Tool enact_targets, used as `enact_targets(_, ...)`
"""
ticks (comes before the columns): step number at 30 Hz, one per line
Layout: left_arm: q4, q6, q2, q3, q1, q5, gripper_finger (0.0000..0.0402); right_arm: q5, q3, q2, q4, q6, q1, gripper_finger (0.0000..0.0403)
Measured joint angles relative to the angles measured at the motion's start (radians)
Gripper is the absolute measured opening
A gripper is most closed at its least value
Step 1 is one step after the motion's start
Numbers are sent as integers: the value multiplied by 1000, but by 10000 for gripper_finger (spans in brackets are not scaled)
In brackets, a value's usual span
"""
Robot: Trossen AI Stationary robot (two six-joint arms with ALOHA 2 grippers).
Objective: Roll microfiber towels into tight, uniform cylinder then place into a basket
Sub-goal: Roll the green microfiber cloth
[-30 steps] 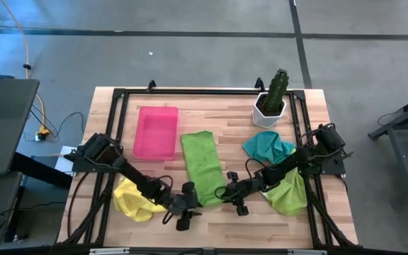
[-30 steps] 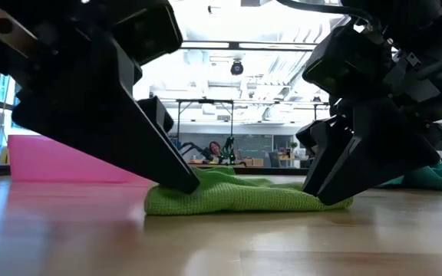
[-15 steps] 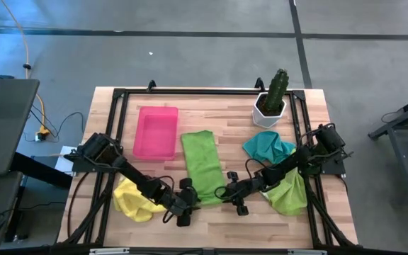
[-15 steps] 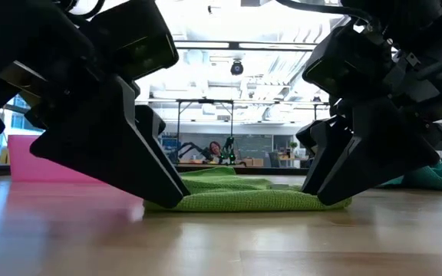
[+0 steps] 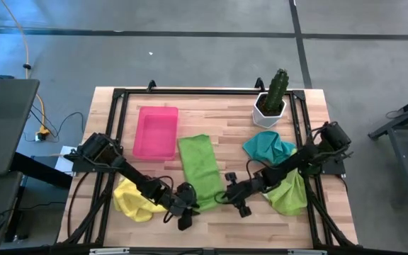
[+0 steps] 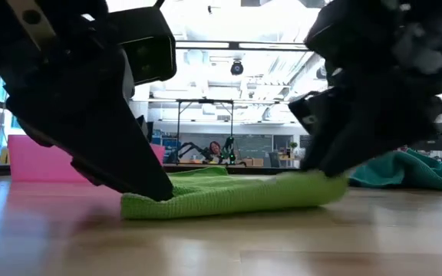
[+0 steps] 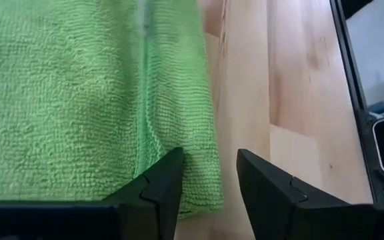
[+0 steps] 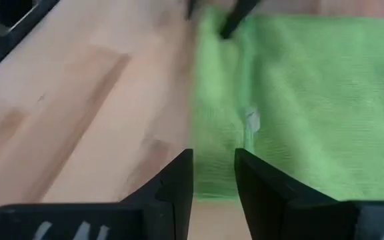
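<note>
A lime green towel (image 5: pixel 197 168) lies spread flat mid-table, its length running from far to near. My left gripper (image 5: pixel 188 205) is part open at its near left corner, my right gripper (image 5: pixel 227 195) holds its near right corner. In the low view the towel's near edge (image 6: pixel 229 198) slopes up toward the right gripper (image 6: pixel 317 170). The left gripper (image 6: pixel 158 190) stays low at the table. The pink basket (image 5: pixel 155 132) stands at the far left. A yellow towel (image 5: pixel 133 199), a teal towel (image 5: pixel 268 146) and another lime green towel (image 5: pixel 289 196) lie crumpled. My left gripper has its two fingers apart around the towel's near left corner (image 7: pixel 202 187), slanting down from the near left. That corner (image 6: pixel 133 207) rests on the table. My right gripper pinches the near right corner (image 8: pixel 213 181) between its two fingers, slanting down from the near right. That corner (image 6: pixel 324 185) is lifted a little off the table.
A white pot with a cactus (image 5: pixel 272 99) stands at the far right. A black frame (image 5: pixel 119 99) runs around the tabletop. Bare wood shows along the near edge (image 5: pixel 211 230).
My right gripper has risen and lifted the towel's near right corner off the table. My left gripper has rolled about its own line and stayed low. The towel's near end has slid a little toward the table's left.
</note>
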Motion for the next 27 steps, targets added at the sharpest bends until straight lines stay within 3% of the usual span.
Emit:
enact_targets(14,0,-79,1,-1,4,-1,133,77,17,10,4,-8,56,107)
enact_targets(23,0,-106,2,-2,3,2,133,113,19,10,25,-7,58,172)
enact_targets(27,0,-106,2,-2,3,2,133,99,19,10,26,-47,77,180)
